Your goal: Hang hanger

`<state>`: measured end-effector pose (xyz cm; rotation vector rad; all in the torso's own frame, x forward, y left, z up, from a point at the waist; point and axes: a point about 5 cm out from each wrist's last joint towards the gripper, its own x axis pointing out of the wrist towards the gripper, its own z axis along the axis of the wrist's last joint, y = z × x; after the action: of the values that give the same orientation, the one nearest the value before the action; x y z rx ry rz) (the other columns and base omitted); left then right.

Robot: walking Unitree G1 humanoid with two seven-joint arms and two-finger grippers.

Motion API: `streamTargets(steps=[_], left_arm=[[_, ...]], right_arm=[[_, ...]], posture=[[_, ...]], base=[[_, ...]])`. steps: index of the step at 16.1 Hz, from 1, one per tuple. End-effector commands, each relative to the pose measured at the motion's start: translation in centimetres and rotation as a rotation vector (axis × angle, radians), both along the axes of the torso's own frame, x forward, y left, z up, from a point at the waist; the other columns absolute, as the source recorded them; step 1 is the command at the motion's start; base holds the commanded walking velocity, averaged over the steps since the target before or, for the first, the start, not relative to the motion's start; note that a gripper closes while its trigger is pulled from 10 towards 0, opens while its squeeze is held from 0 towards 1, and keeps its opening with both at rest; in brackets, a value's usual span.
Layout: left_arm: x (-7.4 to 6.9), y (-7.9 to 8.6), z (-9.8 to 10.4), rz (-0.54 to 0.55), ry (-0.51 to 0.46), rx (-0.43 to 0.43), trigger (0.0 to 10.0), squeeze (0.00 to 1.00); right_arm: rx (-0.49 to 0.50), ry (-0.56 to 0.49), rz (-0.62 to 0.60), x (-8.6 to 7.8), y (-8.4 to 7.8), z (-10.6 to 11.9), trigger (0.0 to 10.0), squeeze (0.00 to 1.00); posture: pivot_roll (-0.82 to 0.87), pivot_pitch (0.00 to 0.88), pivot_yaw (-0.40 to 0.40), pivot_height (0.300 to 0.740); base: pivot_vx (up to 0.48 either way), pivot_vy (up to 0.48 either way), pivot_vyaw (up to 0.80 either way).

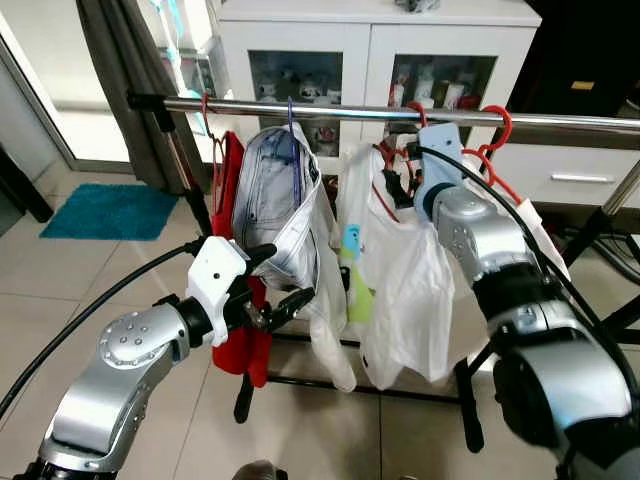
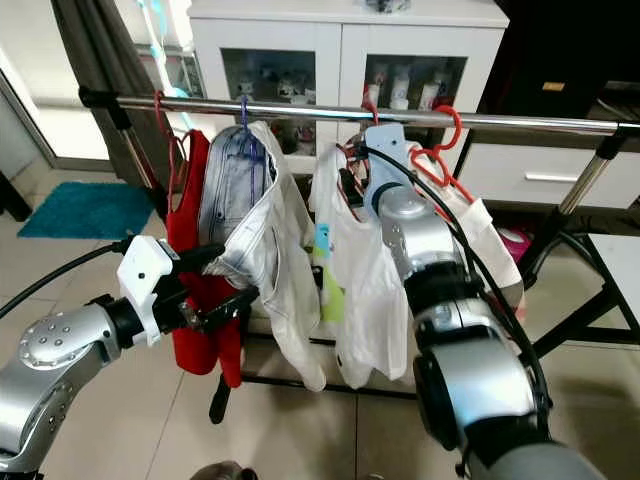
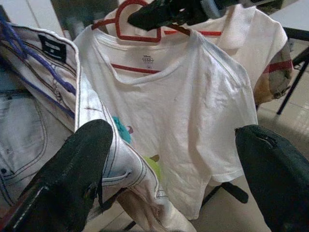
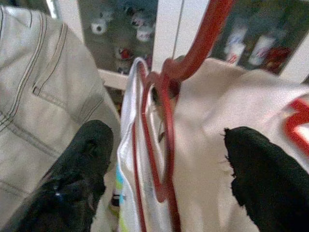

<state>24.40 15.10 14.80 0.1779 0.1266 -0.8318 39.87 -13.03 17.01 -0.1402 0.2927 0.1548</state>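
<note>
Upper centre of frame: red hanger [image 4: 166, 145] with white shirt [image 1: 400, 290] already hooked on rail [image 1: 560, 121]. My right gripper [image 1: 398, 182] spread wide around its neck; I back off straight, avoid snagging. Left gripper [image 1: 285, 285] spread wide, empty, lower left.

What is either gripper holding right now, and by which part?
Nothing is held. The right gripper is open, its fingers astride the red hanger of the white T-shirt without closing on it. The left gripper is open too, beside the jeans.

My head cameras look down on the clothes rail [image 1: 400, 113], both wrist cameras sit close, facing the same white shirt [image 3: 193, 111] on its red hanger [image 4: 164, 125]
</note>
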Motion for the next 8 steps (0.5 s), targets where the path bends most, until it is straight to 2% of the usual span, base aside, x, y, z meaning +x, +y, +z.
streamTargets(steps=[1, 8], left_arm=[[0.07, -0.11, 0.1, -0.017, 0.001, 0.011, 10.0, 0.0], [-0.04, -0.21, -0.1, -0.027, 0.007, 0.023, 10.0, 0.0]], right_arm=[[0.011, 0.003, 0.023, 0.28, 0.07, 0.37, 0.0, 0.0], [0.033, 0.062, 0.038, 0.67, -0.33, -0.24, 0.0, 0.0]], posture=[[0.08, 0.0, 0.053, 0.74], [0.08, 0.0, 0.052, 0.74]], base=[[0.0, 0.0, 0.0], [0.0, 0.0, 0.0]])
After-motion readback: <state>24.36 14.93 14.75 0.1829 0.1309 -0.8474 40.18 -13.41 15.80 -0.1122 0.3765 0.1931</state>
